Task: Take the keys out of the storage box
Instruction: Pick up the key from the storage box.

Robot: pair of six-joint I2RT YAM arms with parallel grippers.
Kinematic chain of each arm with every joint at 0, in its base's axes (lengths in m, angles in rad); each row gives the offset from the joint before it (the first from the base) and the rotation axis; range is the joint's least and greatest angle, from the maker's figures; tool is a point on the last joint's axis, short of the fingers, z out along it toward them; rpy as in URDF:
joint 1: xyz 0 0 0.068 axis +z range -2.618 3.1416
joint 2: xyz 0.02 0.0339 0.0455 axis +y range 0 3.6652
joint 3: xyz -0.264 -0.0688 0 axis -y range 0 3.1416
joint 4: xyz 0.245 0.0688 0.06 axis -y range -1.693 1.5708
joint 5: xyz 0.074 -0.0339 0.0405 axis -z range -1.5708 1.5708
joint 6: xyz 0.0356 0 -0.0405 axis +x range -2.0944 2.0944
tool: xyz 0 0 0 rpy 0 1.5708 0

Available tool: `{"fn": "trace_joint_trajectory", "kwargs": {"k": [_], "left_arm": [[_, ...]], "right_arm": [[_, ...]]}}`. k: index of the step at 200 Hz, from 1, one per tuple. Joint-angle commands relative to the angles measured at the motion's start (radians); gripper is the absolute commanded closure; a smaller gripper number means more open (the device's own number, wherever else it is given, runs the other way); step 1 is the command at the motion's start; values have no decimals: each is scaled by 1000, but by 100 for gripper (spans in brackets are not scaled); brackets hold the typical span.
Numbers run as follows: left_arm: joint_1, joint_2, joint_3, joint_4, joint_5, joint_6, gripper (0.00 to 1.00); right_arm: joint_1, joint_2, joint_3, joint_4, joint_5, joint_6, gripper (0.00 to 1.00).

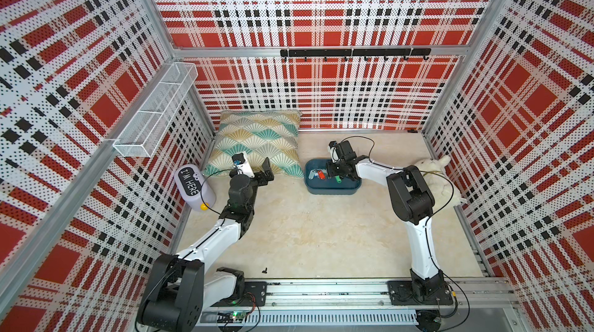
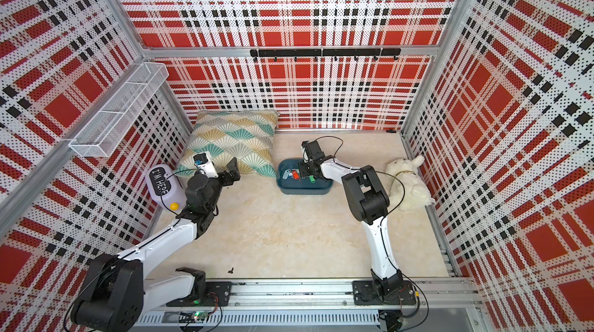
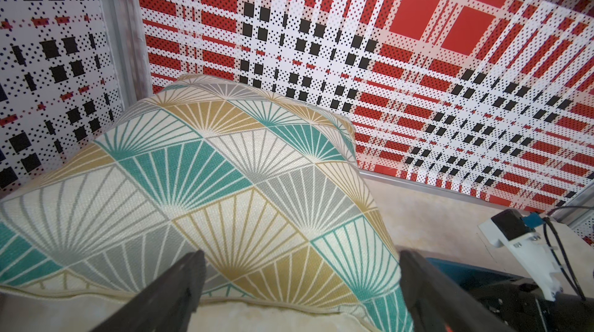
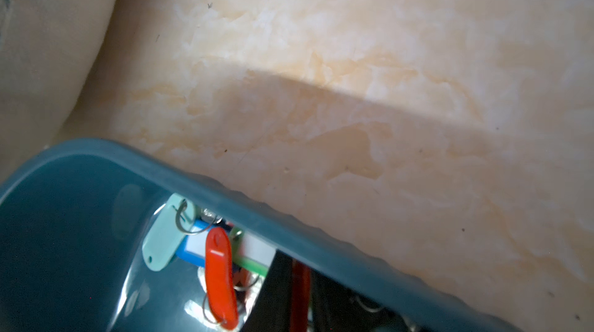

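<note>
marbled tabletop (image 1: pixel 305 234), right gripper (image 1: pixel 331 175) down in storage box (image 1: pixel 331 191), pinched on a red-tagged key (image 4: pixel 300 292)

1. "I'M HERE" is written in white capital letters on a black patch (image 1: pixel 190 180).
2. The patch is on the side of a pale purple bottle (image 1: pixel 205 193).
3. The bottle lies on the counter (image 1: pixel 289 234), close to a side wall.
4. The words run along the bottle (image 2: pixel 175 190) and can be read in both top views.
</note>
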Motion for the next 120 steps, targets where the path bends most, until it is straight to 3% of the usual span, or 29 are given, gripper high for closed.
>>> {"fn": "trace_joint_trajectory", "kwargs": {"k": [1,45,120], "left_arm": [[-4,3,31,-7,15,8,0],[-4,1,30,-7,15,8,0],[-8,-11,30,-7,46,2,1]], "right_arm": [[9,-47,-6,-25,9,-12,88],[10,-94,-15,-26,-3,-18,100],[10,-222,-29,-30,-69,-5,100]]}}
